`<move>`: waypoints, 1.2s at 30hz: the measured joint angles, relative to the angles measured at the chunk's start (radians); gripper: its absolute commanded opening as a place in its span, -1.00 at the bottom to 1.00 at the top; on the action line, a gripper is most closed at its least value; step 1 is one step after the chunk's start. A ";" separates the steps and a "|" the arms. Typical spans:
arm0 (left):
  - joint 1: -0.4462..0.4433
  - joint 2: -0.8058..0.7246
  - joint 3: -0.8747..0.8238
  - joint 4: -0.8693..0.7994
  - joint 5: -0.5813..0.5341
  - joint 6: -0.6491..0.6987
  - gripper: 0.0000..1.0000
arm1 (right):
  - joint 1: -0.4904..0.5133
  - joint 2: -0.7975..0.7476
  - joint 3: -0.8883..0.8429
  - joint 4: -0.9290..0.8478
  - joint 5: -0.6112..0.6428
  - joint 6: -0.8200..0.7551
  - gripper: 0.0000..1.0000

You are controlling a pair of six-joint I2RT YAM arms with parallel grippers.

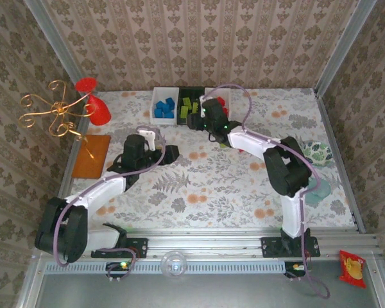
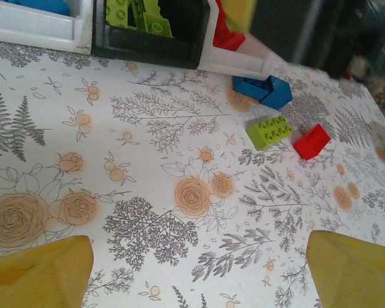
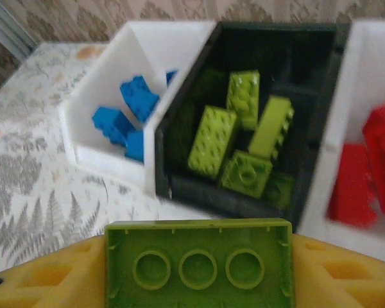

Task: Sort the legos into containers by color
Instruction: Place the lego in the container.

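The step in hand looks like dropping off a green piece. The right gripper (image 3: 197,285) is clamped on a lime green brick (image 3: 197,256), a yellow finger at each short end and its hollow underside turned to the wrist camera. The brick hangs just short of the black bin (image 3: 179,128), on the near side of its front wall. The top view puts the gripper at about that front rim, but I cannot tell whether it is over the opening yet. Several green bricks (image 3: 212,138) lie inside the black bin, so it is the right home for this colour. Against the black bin's left side stands the white bin of blue bricks (image 3: 125,83), and against its right side the white bin of red bricks (image 3: 337,128). The next move, as I judge it, is a short carry forward until the brick is past the front wall and between the black bin's side walls, then parting the fingers. The left gripper (image 2: 196,276) has its fingers wide apart with nothing between them, over the tablecloth (image 2: 147,160) on the near side of the black bin. To the near right of the black bin, two blue bricks (image 2: 264,88), a green brick (image 2: 269,131) and a red brick (image 2: 312,141) lie loose, not yet sorted.
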 measured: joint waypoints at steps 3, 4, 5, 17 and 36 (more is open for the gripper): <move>0.005 -0.024 -0.002 -0.010 -0.003 0.000 0.75 | -0.006 0.113 0.150 -0.009 0.004 -0.001 0.27; 0.005 -0.034 -0.002 -0.016 -0.003 0.001 0.75 | -0.010 0.153 0.206 -0.024 0.003 -0.001 0.29; 0.005 -0.046 -0.002 -0.023 -0.004 0.001 0.75 | -0.015 0.195 0.265 -0.040 0.004 -0.002 0.29; 0.005 -0.127 -0.010 -0.059 -0.016 0.026 0.78 | -0.112 0.432 0.690 -0.271 -0.086 0.006 0.75; -0.153 0.106 -0.007 0.135 0.051 0.026 0.74 | -0.107 -0.288 -0.310 -0.216 -0.050 -0.038 0.76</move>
